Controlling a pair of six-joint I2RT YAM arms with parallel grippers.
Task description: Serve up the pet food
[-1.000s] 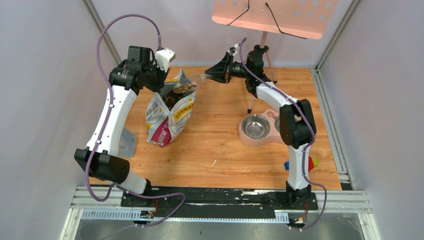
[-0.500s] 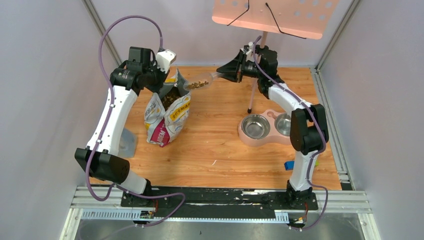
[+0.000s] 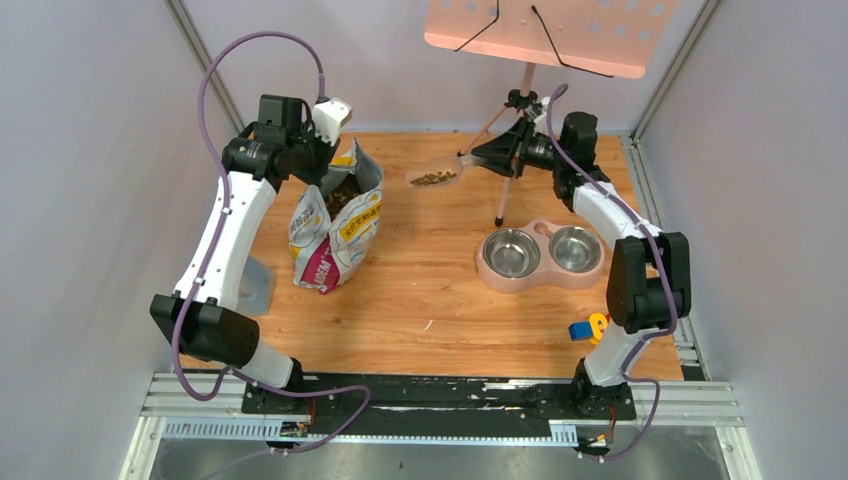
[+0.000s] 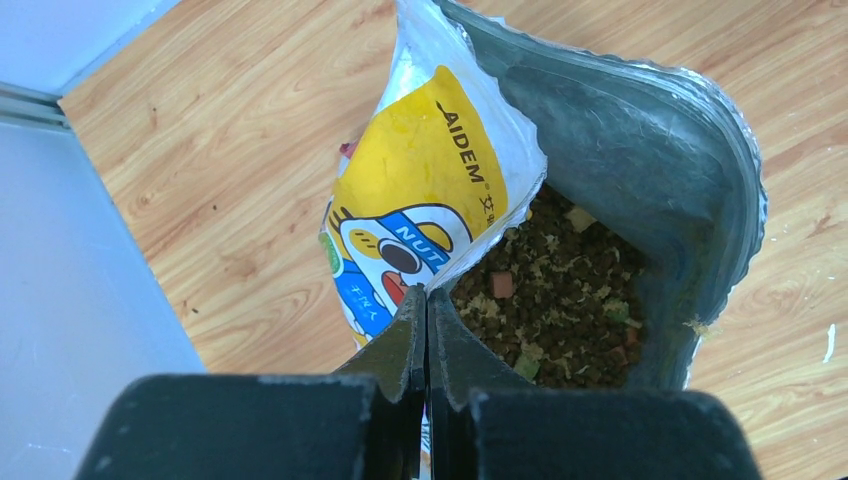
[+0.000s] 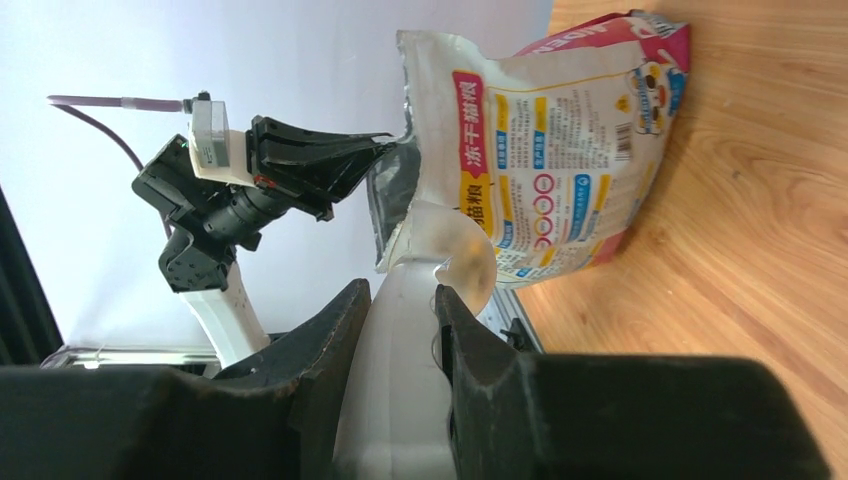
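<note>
Overhead plus close wrist views — sharing bag (image 3: 338, 222)

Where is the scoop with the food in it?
In the top view the scoop is up in the air near the back, held by the right gripper, right of the open bag and behind the two bowls.

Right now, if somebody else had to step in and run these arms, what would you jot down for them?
Left gripper: shut on the rim of the bag, holding it upright and open, with more pet food inside.
Right gripper: shut on the handle of the scoop, which is loaded with pet food and held in the air between the bag and the bowls.
Done: one scoopful is out of the bag.
Left: carry it to the bowls, which both look empty, and tip it in.
</note>
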